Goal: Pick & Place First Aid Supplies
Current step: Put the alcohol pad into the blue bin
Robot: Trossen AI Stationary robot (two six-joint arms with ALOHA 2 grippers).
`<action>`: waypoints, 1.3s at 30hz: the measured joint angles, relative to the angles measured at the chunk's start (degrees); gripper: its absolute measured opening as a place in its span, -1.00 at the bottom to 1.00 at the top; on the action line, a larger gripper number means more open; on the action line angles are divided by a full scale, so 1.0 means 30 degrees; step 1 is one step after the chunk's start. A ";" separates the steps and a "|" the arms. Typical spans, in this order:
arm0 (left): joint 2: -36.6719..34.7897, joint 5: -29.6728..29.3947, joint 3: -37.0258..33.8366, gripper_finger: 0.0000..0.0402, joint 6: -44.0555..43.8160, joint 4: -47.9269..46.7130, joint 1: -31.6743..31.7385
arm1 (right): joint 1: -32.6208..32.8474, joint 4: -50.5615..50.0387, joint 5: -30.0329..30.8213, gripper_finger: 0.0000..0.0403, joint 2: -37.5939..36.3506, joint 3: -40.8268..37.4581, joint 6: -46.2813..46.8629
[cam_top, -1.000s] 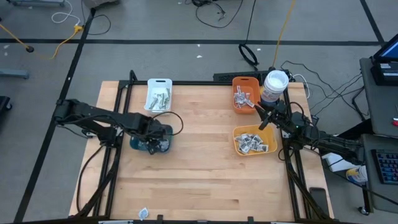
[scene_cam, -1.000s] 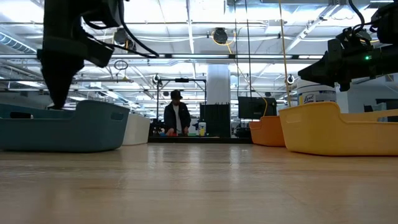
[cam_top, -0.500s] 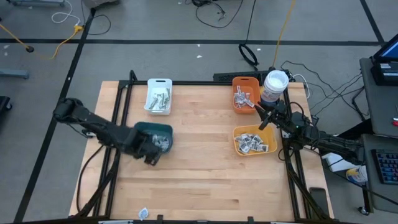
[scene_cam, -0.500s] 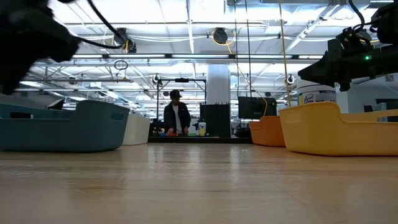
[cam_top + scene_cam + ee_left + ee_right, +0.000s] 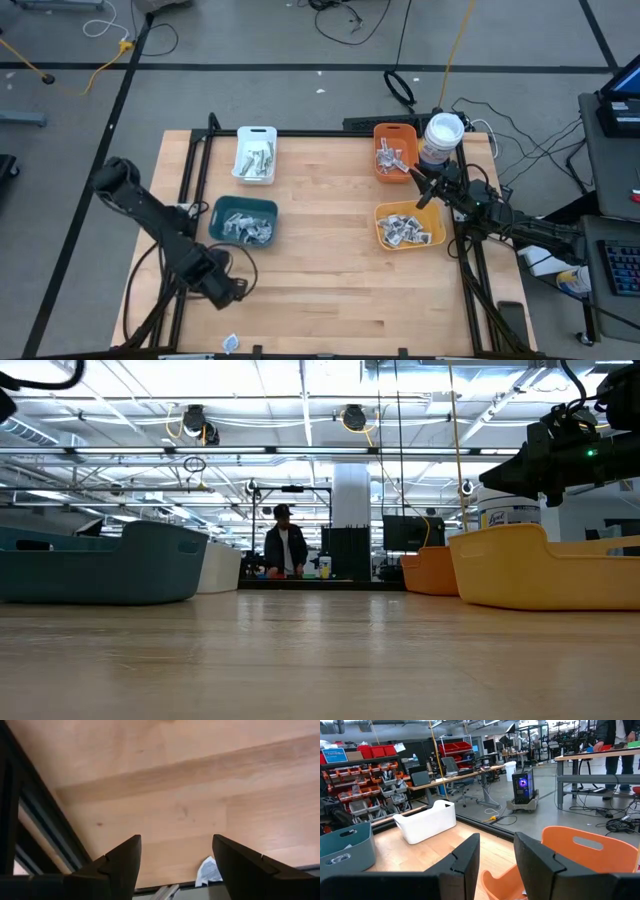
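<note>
The first aid supplies lie as small white-grey packets in four bins: white bin (image 5: 256, 153), teal bin (image 5: 244, 220), orange bin (image 5: 394, 152) and yellow bin (image 5: 408, 226). One stray packet (image 5: 231, 342) lies flat at the table's near edge; the left wrist view shows this packet (image 5: 206, 871) ahead of the fingers. My left gripper (image 5: 233, 291) hovers open over bare wood near the table's near left corner, holding nothing. My right gripper (image 5: 418, 186) hangs open above the gap between the orange and yellow bins, also holding nothing.
A round white-lidded tub (image 5: 442, 138) stands right of the orange bin. Dark frame rails (image 5: 190, 180) run along the table's left and right sides. Bare wood spreads across the middle and near half of the table. A person (image 5: 285, 550) stands far off in the room.
My left gripper has moved away from the teal bin and swung toward the table's near edge, ending over bare wood near the near left corner. The packets in the teal bin now show uncovered.
</note>
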 joint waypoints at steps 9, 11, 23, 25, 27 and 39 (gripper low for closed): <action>0.4210 -0.0030 0.3122 0.28 -0.0996 0.0090 -0.1783 | -0.0005 0.0000 0.0000 -0.42 0.0004 0.0001 0.0000; 0.5083 -0.0275 0.4066 0.29 -0.1409 0.0123 -0.2149 | -0.0005 0.0000 0.0007 -0.42 0.0007 0.0005 0.0000; 0.9623 -0.0430 0.8674 0.18 -0.2437 0.0175 -0.4166 | 0.0002 0.0000 0.0002 -0.42 0.0007 0.0003 0.0000; 1.0047 -0.0442 0.9136 0.17 -0.2449 0.0180 -0.4354 | 0.0002 0.0000 0.0002 -0.42 0.0000 0.0003 0.0000; 1.0341 -0.0440 0.9492 0.17 -0.2472 0.0209 -0.4469 | -0.0003 0.0000 0.0000 -0.42 0.0000 0.0003 0.0000; 1.0479 -0.0501 0.8786 0.18 -0.3477 0.0037 -0.5197 | 0.0001 0.0000 0.0000 -0.42 0.0006 -0.0002 0.0000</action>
